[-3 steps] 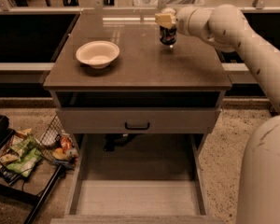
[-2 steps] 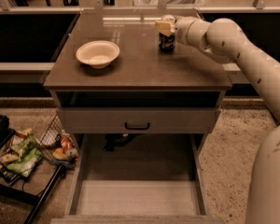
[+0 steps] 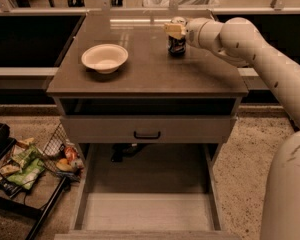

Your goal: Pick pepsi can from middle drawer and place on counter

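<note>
The pepsi can [image 3: 176, 45] stands upright on the counter [image 3: 150, 76], at the back right of the slab. My gripper [image 3: 174, 29] comes in from the right on the pale arm and sits at the can's upper part, covering part of it. The middle drawer [image 3: 147, 211] is pulled out below, near the bottom of the view; its light grey floor is bare between pale side walls.
A white bowl [image 3: 104, 58] sits on the counter's left half. A shut grey drawer front with a black handle [image 3: 147, 134] is above the open drawer. A wire basket of snack packets [image 3: 25, 164] stands on the floor at the left.
The can has come down a little with the gripper and now rests on the counter. The arm has dropped slightly and stays at the can's top.
</note>
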You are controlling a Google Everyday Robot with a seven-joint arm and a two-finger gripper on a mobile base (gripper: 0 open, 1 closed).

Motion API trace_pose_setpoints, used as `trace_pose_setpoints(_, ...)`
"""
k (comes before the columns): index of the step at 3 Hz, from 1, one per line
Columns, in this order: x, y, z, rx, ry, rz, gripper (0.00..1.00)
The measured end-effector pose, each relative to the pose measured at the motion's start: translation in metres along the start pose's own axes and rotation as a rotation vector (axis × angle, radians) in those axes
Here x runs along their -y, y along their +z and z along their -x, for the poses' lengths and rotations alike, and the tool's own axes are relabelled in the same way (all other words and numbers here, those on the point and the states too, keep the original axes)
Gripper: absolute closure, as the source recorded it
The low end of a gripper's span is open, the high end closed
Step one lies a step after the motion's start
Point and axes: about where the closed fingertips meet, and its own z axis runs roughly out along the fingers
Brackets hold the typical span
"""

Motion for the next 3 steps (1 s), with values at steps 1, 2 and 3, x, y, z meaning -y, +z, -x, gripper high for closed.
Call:
trace_pose_setpoints(1,-0.0001,-0.0001,0.0011,0.000,0.000,0.000,0.35)
trace_pose_setpoints(2,-0.0024,0.0020,0.0003,-0.001,0.001,0.004,0.12)
trace_pose_setpoints(3,-0.0042,0.0036,-0.0003,-0.002,0.001,0.007,0.00)
